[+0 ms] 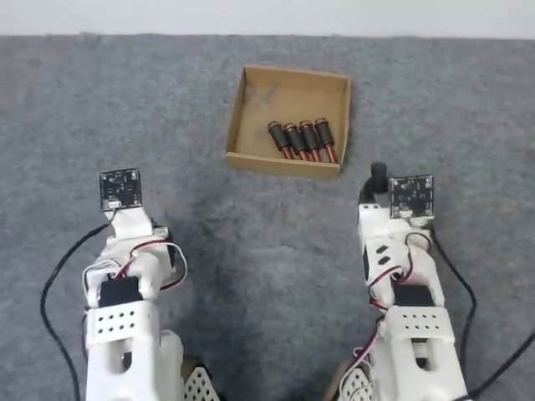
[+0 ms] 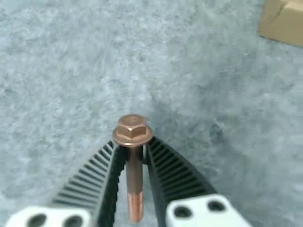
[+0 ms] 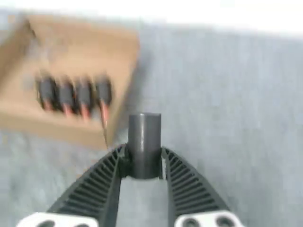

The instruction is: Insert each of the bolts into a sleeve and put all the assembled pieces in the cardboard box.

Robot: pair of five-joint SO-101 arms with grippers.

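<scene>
High view: open brown cardboard box (image 1: pixel 282 163) on grey carpet (image 1: pixel 251 251), four assembled bolt-and-sleeve pieces (image 1: pixel 303 139) side by side inside; dark grey cylindrical sleeve (image 1: pixel 379 174) just beside box corner nearest right arm.
Left wrist view: left gripper (image 2: pixel 134 149) clamped on copper hex-head bolt (image 2: pixel 134 137), above carpet.
Right wrist view: right gripper (image 3: pixel 144 158) clamped on sleeve, near box.

A grey felt-like mat (image 1: pixel 259 242) is covering the whole working area, its nap showing lighter and darker mottling. A plain white wall (image 1: pixel 267 17) is bordering the mat along the far edge. Soft, even light is falling across both.
</scene>
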